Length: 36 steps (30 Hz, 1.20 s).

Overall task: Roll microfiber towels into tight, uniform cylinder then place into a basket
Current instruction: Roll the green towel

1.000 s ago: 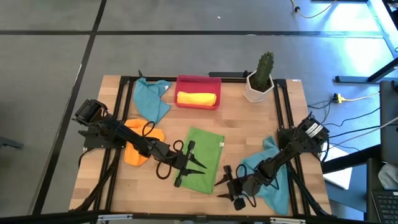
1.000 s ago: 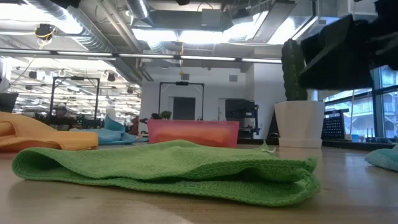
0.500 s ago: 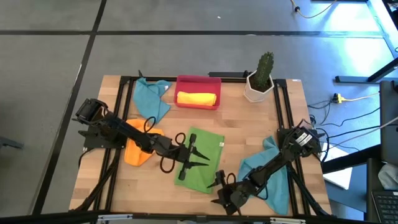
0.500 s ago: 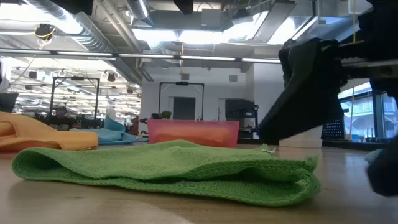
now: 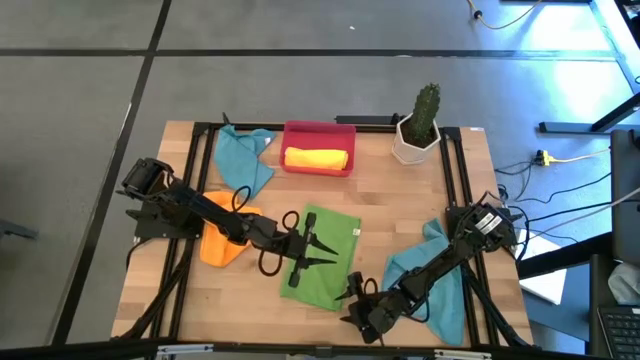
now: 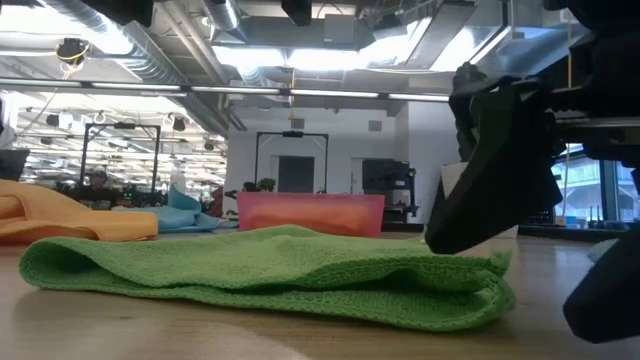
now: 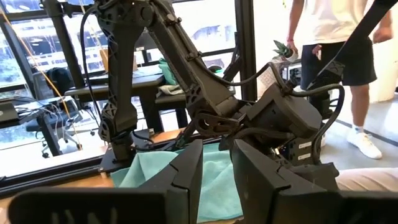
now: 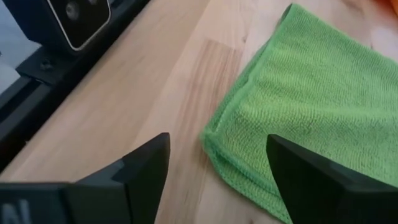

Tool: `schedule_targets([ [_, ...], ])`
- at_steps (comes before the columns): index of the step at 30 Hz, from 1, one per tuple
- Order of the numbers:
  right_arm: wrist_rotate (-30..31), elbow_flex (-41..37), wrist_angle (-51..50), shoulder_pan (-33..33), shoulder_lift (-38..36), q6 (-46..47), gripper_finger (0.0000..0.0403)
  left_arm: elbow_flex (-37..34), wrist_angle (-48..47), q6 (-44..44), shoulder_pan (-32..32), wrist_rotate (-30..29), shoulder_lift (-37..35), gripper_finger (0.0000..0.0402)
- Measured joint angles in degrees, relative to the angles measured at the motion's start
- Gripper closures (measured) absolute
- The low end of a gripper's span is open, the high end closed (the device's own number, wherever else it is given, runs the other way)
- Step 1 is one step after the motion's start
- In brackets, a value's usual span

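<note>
Nearest us, the right gripper hangs with jaws spread wide at the near right corner of the green towel, gripping nothing. The towel lies flat and folded, nubbly, its long axis running near to far, tilted slightly right. The left gripper hovers over its middle, fingers a little apart; it grips nothing. An orange towel lies left, teal towels near right and far left. Farthest, the red basket holds a yellow roll, beside a potted cactus.
</note>
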Motion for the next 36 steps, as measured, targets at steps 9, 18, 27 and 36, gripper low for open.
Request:
schedule_targets([
  [9,0.2,0.0,-0.5,-0.1,0.0,0.6,0.0140,0.0,0.0,-0.1,-0.4,0.0,0.0,0.0321],
  [18,1.7,0.3,1.6,-0.2,3.3,0.8,0.0140,0.0,-0.1,-0.2,-0.5,0.0,0.0,0.0321],
  [27,1.8,0.2,1.8,-0.2,3.5,0.4,0.0140,0.0,-0.5,-1.5,-0.5,0.0,0.0,0.0321],
  [36,1.2,0.1,1.4,-0.2,3.7,0.1,0.0181,0.0,-1.7,-2.1,-0.5,0.0,0.0,0.0321],
])
